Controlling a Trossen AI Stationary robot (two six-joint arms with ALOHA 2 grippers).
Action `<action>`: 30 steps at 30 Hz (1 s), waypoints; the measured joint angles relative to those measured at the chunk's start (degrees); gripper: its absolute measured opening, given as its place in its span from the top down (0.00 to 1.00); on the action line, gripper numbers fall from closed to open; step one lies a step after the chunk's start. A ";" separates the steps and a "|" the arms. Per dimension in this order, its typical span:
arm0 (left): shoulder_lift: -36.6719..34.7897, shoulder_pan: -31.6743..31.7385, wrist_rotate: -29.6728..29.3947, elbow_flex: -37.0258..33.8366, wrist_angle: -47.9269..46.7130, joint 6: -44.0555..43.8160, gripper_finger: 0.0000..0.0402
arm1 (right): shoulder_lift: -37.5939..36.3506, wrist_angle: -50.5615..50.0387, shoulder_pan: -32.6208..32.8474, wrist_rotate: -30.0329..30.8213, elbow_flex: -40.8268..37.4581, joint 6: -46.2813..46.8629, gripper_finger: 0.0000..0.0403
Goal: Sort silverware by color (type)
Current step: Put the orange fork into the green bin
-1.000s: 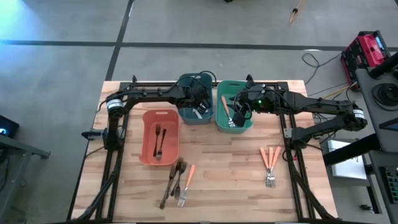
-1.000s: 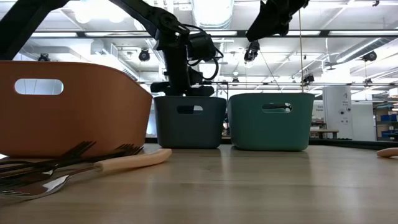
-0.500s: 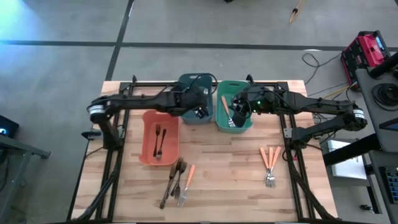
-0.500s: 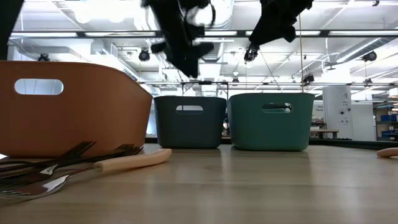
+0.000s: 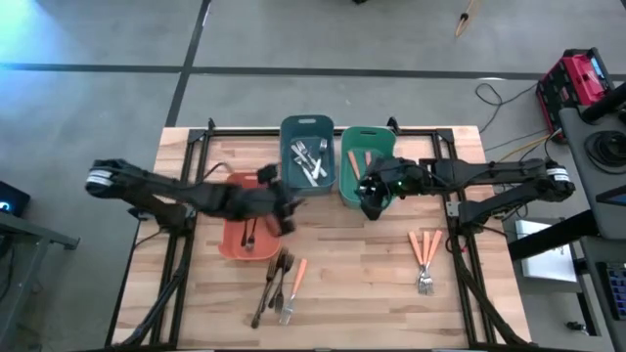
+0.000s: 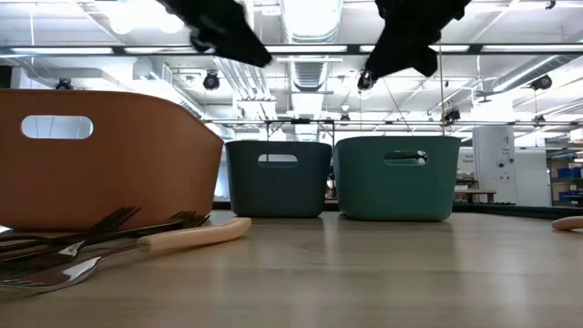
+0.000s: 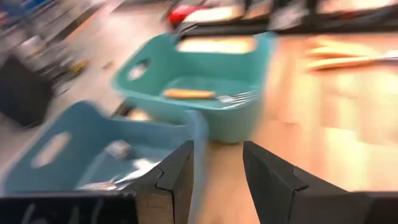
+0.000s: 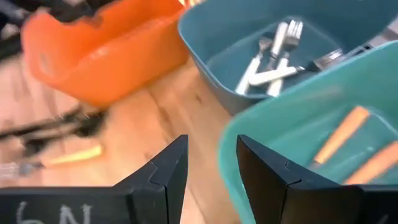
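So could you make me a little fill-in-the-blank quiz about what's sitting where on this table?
1. The white-handled cutlery lies in the ____ bin.
2. The green bin holds utensils with ____ handles.
3. The dark fork lies in the ____ bin.
4. Both pincers, left and right, are ____ and empty.

Missing words: blue; orange; salmon; open

Forks (image 6: 100, 239) lie beside the salmon bin (image 6: 109, 159), blue bin (image 6: 277, 178) and green bin (image 6: 395, 177) behind.

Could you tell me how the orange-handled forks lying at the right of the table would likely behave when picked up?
The orange-handled forks look slim and stiff, so probably light and rigid. They lie flat and side by side on the table, so one may nudge its neighbour when grasped. The shiny metal ends could be slippery; the handles likely give a better hold.
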 joint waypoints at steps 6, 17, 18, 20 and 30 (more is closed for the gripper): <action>-10.60 -5.06 8.52 -17.62 21.10 3.73 0.70 | 1.45 5.28 2.02 -0.72 0.09 5.69 0.68; -27.69 -7.15 10.52 -33.50 36.32 3.93 0.70 | 11.08 5.54 7.41 -2.76 5.71 9.41 0.68; -28.89 -7.13 10.52 -33.83 36.43 4.67 0.70 | 11.85 5.32 7.70 -3.61 6.64 9.59 0.68; -31.93 -7.16 10.52 -34.65 36.26 6.45 0.70 | 13.79 3.78 8.46 -5.51 8.50 10.01 0.68; -40.05 -7.09 9.98 -36.83 35.83 7.70 0.70 | 20.30 -14.36 10.71 -13.45 17.59 17.98 0.68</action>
